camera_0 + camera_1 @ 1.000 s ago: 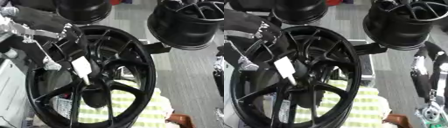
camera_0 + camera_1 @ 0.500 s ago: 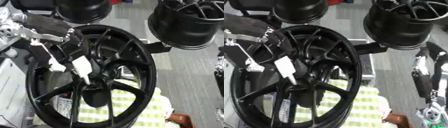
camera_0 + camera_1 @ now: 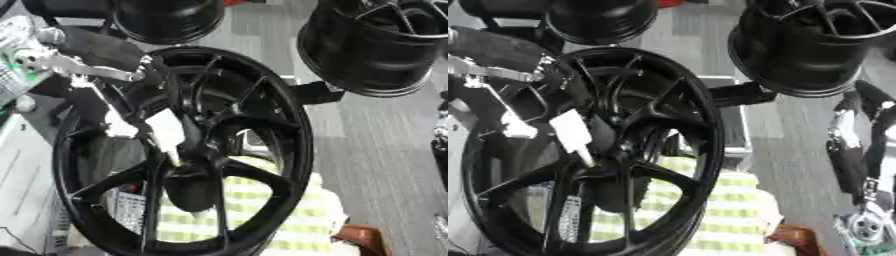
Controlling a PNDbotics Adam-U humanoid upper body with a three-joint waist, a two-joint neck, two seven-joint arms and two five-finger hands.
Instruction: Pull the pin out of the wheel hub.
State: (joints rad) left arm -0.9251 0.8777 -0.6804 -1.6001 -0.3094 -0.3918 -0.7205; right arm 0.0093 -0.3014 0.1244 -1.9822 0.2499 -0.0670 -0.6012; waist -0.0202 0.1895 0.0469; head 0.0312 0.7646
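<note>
Left hand [image 3: 96,50] placed over wheel [image 3: 289,150] spokes, fingers' state cannot be told. Pin [image 3: 166,132] ungripped; pin could be missed, wheel nudged.

Left hand [image 3: 131,125] blurred, fingers unclear; pin not discernible at wheel hub [image 3: 188,167]; right arm [image 3: 859,150] cut by edge.

Left hand [image 3: 131,117] over wheel spokes

Grey floor [image 3: 385,145] carries a yellow-striped cloth [image 3: 262,220].
</note>
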